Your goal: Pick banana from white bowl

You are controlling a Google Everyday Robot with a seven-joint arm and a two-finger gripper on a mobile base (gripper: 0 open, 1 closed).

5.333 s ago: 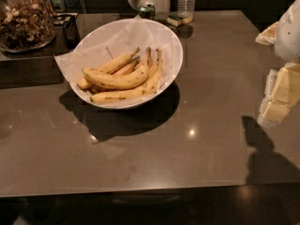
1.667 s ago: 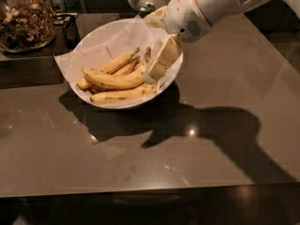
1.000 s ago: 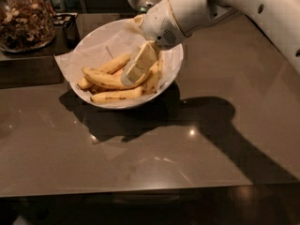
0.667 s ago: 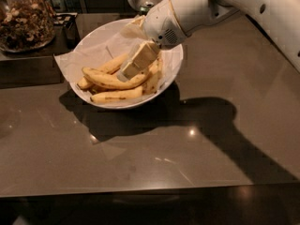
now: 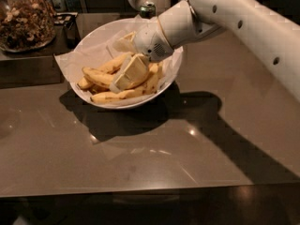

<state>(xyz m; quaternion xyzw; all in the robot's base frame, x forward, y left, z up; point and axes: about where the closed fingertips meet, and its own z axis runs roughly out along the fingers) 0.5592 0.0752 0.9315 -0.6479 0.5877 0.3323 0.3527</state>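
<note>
Counter (image 5: 140, 163) is bare and glossy up front. The bowl (image 5: 127, 106) sits past it, left of centre and paper-lined, with the pile inside. A straighter banana lies along the near wall; the banana (image 5: 97, 75) we want is just behind it, the long curved one. Its left end is exposed and the rest runs right, under the end effector (image 5: 126, 59). Handling guess: light, and firm enough to lift from one spot, but the skin is smooth and it bruises, so squeeze moderately. It is also wedged among its neighbours, so it may drag one up or roll on the paper. Best hold looks like across the thick middle of the curve, jaws square to its length, not at the tapered tip. The end effector is down in the bowl on top of the pile, spread wide and holding nothing. The near finger (image 5: 130, 73) lies over the banana's middle, apparently touching or just above it, and the far one is up near the back wall. I can't tell whether the target or the shorter banana behind it sits in the gap. The arm (image 5: 243, 18) comes in from the upper right. Further back are a nut jar (image 5: 23, 18) at the far left and a can (image 5: 146, 9) behind the bowl, both well clear.
</note>
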